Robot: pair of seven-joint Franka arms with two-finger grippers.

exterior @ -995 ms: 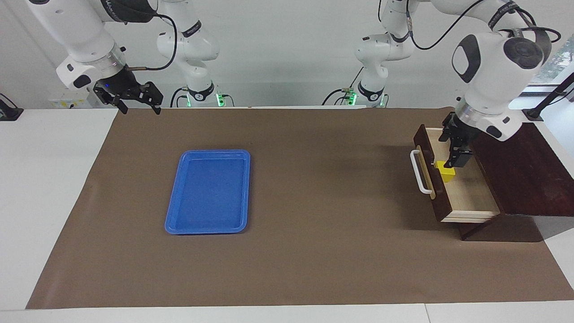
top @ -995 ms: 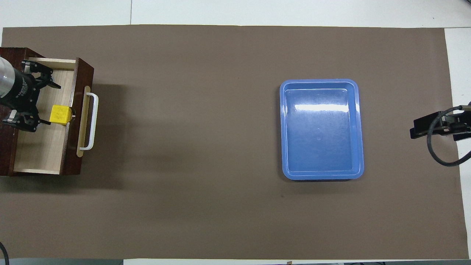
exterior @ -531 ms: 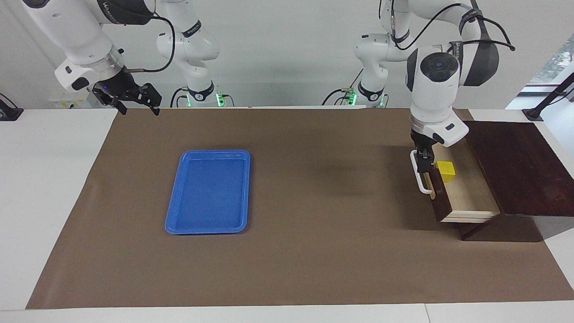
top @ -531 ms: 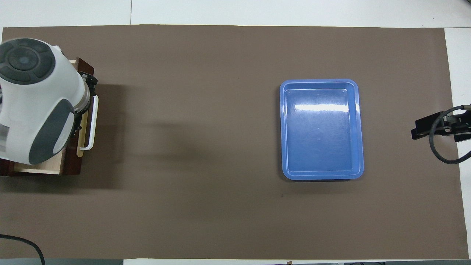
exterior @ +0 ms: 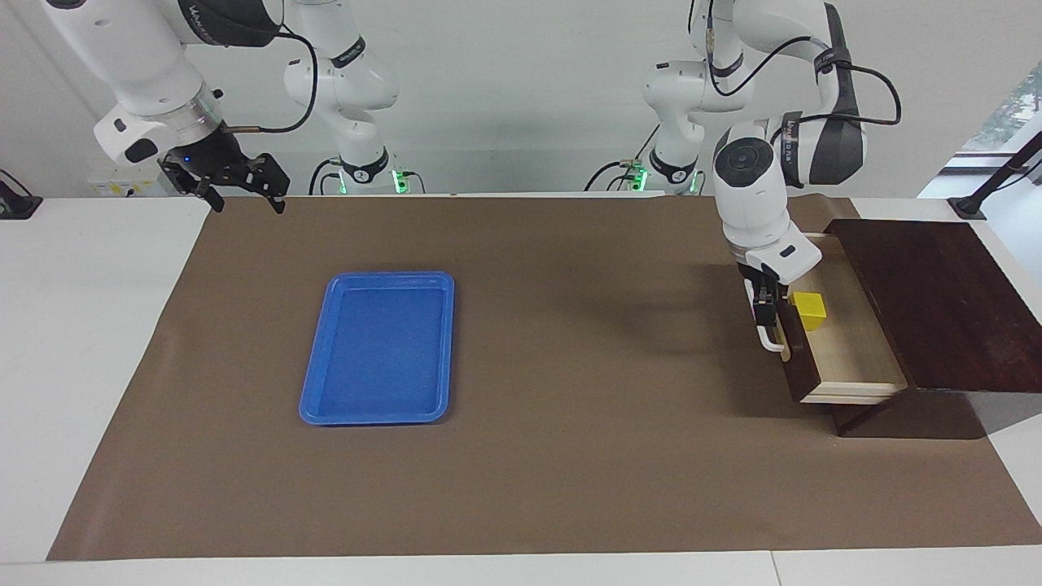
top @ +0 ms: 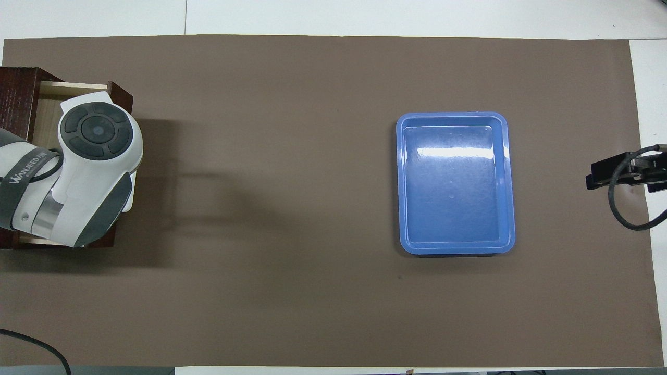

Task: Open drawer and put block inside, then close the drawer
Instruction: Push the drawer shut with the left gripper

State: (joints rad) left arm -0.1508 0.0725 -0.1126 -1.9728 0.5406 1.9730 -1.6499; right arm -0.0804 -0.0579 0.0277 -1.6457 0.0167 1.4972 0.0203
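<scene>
Drawer (exterior: 847, 350) pulled open at the left arm's end of the surface (exterior: 570, 456), block (exterior: 809, 310) inside on its floor. Left hand (exterior: 763, 313) down at the white handle (exterior: 765, 340), grip state can't tell. Right hand (exterior: 238, 185) spread open, waiting over the surface's edge at the right arm's end. Blue tray (exterior: 379, 347) mid-surface.

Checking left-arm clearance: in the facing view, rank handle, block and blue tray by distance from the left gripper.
From the left gripper:
1. Handle, right at the gripper, on the drawer front.
2. Block, inside the open drawer.
3. Blue tray, toward the right arm's end.
</scene>
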